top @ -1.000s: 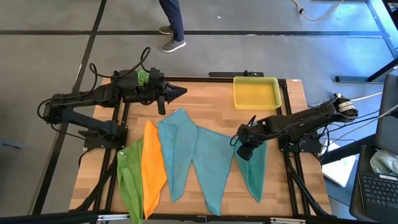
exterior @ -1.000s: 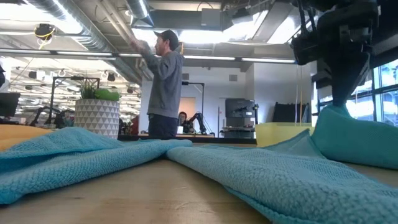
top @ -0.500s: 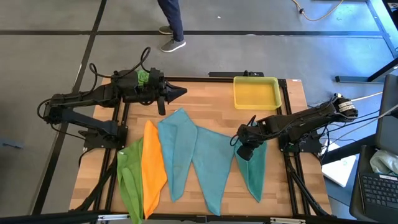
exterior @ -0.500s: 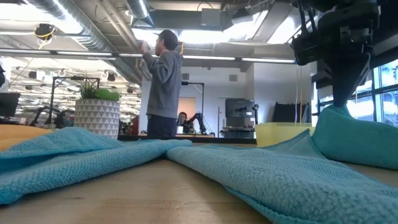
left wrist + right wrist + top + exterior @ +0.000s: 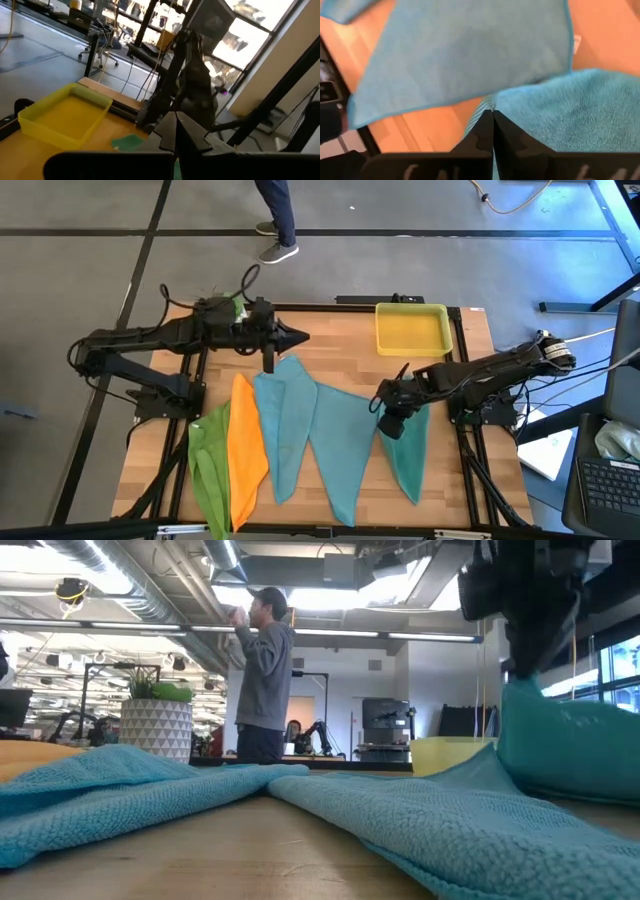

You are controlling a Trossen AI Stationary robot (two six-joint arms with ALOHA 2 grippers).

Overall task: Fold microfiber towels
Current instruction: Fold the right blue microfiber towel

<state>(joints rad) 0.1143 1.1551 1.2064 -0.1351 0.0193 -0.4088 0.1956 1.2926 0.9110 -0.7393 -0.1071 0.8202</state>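
Five microfiber towels lie side by side on the wooden table: lime green, orange, two light blue and a darker teal one at the right. My right gripper is shut on the teal towel at its far left corner, which stands raised in the low view. My left gripper is shut, pointing level toward the table's right, above the far tip of the first light blue towel, with nothing in it. My right gripper pinches the teal towel's far left corner between its two fingers, coming steeply from above. That corner is pulled up into a peak under the fingers. The rest of the towel lies on the table; one layer or several, I cannot tell.
A yellow tray sits at the table's far right corner. A person stands beyond the far edge. Bare wood shows between the tray and the towels' far tips.
My right gripper has risen a little, drawing the teal towel's corner higher while the rest of the towel stays on the table. My left gripper has shifted slightly toward the table's right, staying shut.
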